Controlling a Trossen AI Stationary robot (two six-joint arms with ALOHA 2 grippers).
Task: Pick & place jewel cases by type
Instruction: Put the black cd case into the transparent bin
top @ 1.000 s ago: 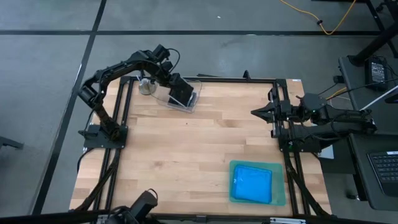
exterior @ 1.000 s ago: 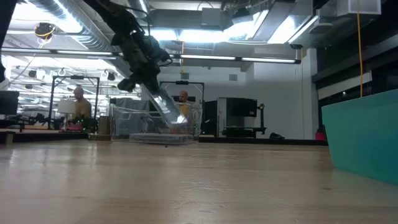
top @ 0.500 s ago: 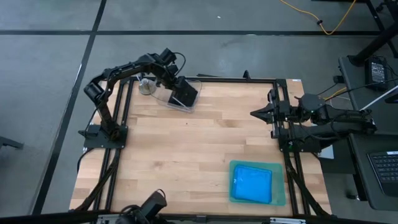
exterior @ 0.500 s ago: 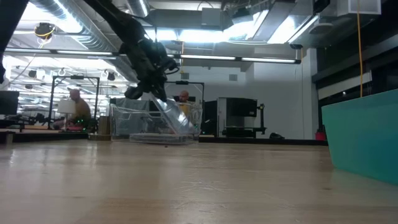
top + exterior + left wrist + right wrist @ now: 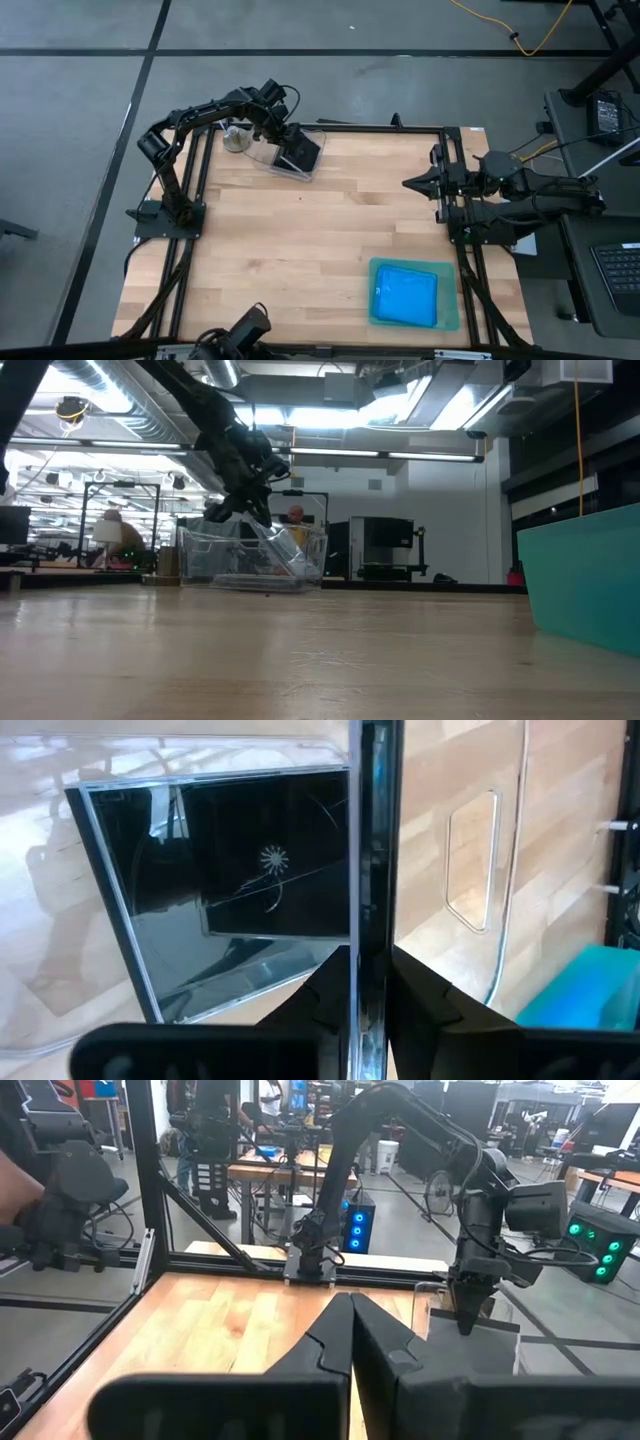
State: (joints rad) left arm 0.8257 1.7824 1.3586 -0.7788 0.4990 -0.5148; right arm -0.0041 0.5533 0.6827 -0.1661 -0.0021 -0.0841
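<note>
Dark square case (image 5: 365,870) pinched edge-on in left gripper (image 5: 283,146) jaws, tilted over clear tub (image 5: 293,155) at tabletop's far left corner, likely for sorting. Right gripper (image 5: 410,182), jaws together, parked at right edge.

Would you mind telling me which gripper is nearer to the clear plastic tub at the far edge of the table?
The left gripper is nearer: it hangs over the clear plastic tub, jaws clamped on a CD case. The right gripper waits apart, at the table's right edge.

glossy dark plastic jewel case (image 5: 250,890), clear shiny plastic tub (image 5: 262,152), smooth pale wood table (image 5: 320,240).
</note>
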